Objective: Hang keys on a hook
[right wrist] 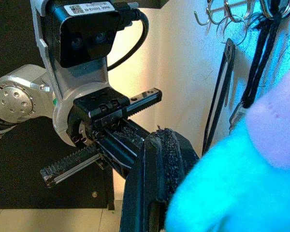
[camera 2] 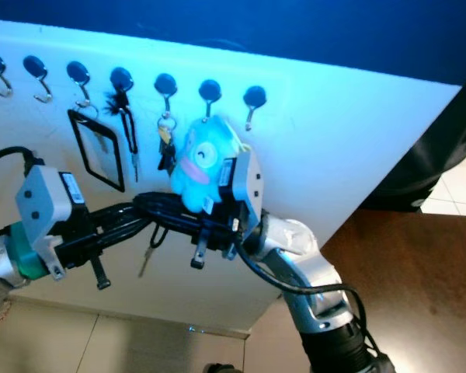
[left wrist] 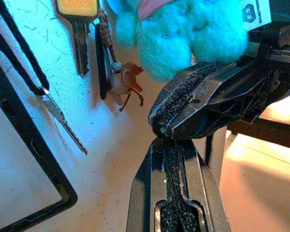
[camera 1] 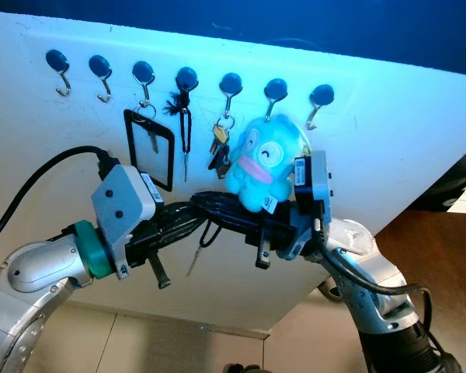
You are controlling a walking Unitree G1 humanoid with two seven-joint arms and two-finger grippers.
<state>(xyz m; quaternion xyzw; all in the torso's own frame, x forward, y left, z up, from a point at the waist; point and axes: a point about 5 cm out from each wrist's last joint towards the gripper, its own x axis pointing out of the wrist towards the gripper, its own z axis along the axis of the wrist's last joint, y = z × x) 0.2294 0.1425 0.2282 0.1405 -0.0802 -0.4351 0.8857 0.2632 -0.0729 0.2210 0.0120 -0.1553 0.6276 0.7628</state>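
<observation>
At the frame's centre left, the left gripper [camera 1: 206,214] is seen with its fingers pressed together, meeting the right gripper [camera 1: 217,208], likewise closed, in front of the white board [camera 1: 388,132]. A key [camera 1: 194,260] dangles below them. Along the top, a row of hooks [camera 1: 101,74] carries a black badge holder [camera 1: 149,148], keys [camera 1: 219,148] and a blue plush toy [camera 1: 260,167].

Fuzzy plush toy [camera 1: 258,167], metal hooks [camera 1: 102,76]
</observation>
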